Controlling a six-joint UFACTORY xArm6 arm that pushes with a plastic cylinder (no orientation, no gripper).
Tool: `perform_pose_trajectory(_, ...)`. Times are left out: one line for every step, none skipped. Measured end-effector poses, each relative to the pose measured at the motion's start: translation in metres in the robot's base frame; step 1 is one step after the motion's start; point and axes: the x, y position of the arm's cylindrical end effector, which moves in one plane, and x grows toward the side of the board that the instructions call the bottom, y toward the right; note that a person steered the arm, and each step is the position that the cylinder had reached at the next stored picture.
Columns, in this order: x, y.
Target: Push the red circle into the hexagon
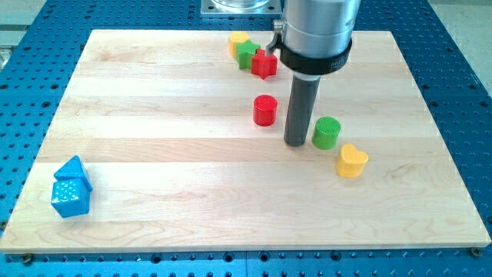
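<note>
The red circle (264, 110), a short red cylinder, stands on the wooden board (154, 154) just above its middle. My tip (296, 143) rests on the board just right of and slightly below the red circle, with a small gap between them. A yellow block that looks like the hexagon (237, 42) sits at the view's top centre, touching a green block (247, 55), whose shape I cannot make out. A red star (264, 65) lies against that green block, straight above the red circle.
A green circle (326, 132) stands close to the right of my tip, with a yellow heart (351, 161) just below and to its right. A blue triangle (74, 172) and a blue cube (70, 198) sit at the bottom left. The arm's grey housing (317, 31) hangs over the top centre.
</note>
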Motion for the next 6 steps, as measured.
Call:
perform_pose_trajectory(-0.018, -0.001)
perform_pose_trajectory(-0.081, -0.026)
perform_pose_trajectory(-0.099, -0.036)
perform_pose_trajectory(-0.055, -0.036)
perform_pose_trajectory(-0.030, -0.056)
perform_pose_trajectory(-0.014, -0.068)
